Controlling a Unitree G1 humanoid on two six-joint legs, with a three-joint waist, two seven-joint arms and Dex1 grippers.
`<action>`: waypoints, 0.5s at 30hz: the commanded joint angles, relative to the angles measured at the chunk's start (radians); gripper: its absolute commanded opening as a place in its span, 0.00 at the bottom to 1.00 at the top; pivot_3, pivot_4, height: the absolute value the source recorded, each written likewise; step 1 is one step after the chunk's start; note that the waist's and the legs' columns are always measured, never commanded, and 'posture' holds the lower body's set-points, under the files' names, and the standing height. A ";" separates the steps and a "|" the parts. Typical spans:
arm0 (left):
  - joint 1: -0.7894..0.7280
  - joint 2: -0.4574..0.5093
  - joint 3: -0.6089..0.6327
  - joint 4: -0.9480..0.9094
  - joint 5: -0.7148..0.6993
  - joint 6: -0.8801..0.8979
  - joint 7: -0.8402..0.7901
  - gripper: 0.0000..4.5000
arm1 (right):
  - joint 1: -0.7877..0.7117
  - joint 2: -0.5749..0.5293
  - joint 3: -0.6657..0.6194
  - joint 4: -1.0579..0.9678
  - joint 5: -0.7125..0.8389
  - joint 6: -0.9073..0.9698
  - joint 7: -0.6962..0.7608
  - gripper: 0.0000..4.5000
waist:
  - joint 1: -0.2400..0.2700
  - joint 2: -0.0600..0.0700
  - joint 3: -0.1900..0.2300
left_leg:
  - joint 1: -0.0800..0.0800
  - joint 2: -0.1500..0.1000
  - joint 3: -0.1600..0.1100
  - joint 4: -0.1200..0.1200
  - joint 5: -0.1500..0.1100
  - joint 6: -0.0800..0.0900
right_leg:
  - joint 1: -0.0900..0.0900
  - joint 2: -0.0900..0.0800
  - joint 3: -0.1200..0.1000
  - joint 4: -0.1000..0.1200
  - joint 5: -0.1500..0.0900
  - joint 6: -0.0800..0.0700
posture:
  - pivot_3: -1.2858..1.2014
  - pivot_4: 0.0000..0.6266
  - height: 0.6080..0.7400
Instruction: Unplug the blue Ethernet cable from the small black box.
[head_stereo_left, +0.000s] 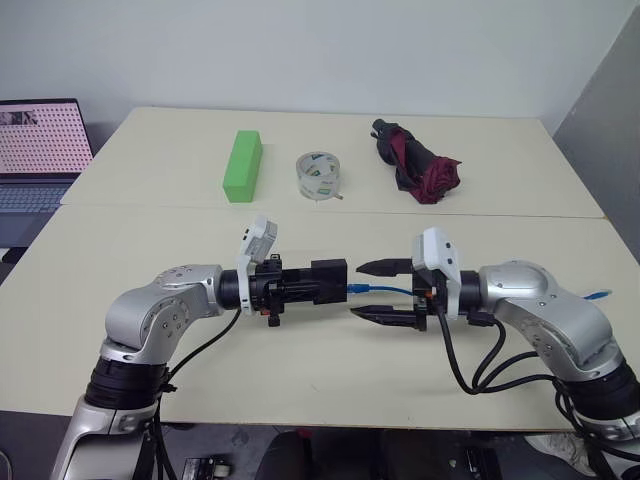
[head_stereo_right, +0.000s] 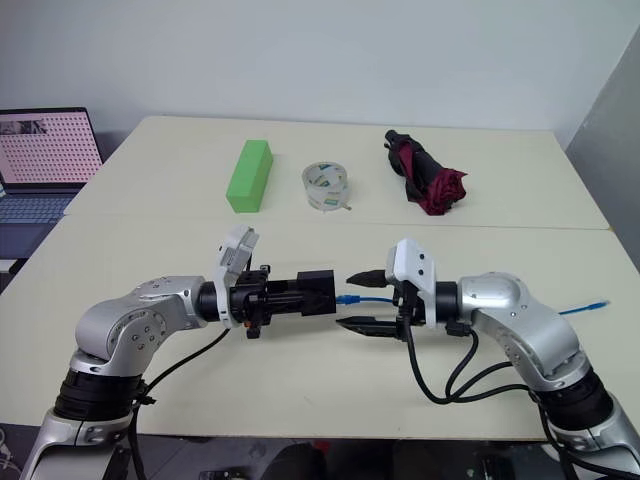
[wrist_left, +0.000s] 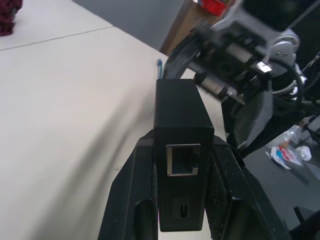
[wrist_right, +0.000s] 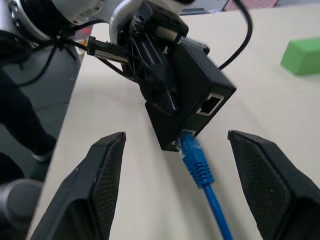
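Two grippers face each other above the near table (head_stereo_left: 300, 380). Your left gripper (head_stereo_left: 318, 281) is clamped tight on the small black box (head_stereo_left: 329, 279), held level w/ its ports toward the right arm. The blue Ethernet cable (wrist_right: 202, 172) is plugged into the box's lower port; the upper port beside it sits empty. Your right gripper (head_stereo_left: 375, 290) has fingers (wrist_right: 102, 185) spread wide either side of the plug, gripping nothing. Cable trails back past the right arm. Green block (head_stereo_left: 242, 165), tape roll (head_stereo_left: 320, 176) & folded umbrella (head_stereo_left: 415, 160) lie on the far table.
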 joint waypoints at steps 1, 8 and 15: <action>-0.022 0.022 -0.002 -0.044 -0.004 -0.020 -0.031 0.17 | -0.043 0.034 -0.051 0.027 0.074 0.095 -0.014 0.77 | -0.001 0.000 0.000 | 0.000 0.000 0.000 0.000 0.000 0.000 | 0.000 0.000 0.000 0.000 0.000 0.000 | 0.52 0.24 1.00; -0.021 0.028 -0.001 -0.054 -0.002 -0.026 -0.036 0.17 | -0.069 0.048 -0.081 0.062 0.126 0.183 0.000 0.77 | 0.000 0.000 0.000 | 0.000 0.000 0.000 0.000 0.000 0.000 | 0.000 0.000 0.000 0.000 0.000 0.000 | 0.52 0.24 1.00; -0.014 0.028 0.001 -0.064 -0.005 -0.027 -0.034 0.17 | -0.071 0.057 -0.078 0.072 0.125 0.204 0.007 0.77 | -0.001 0.000 0.000 | 0.000 0.000 0.000 0.000 0.000 0.000 | 0.000 0.000 0.000 0.000 0.000 0.000 | 0.52 0.24 1.00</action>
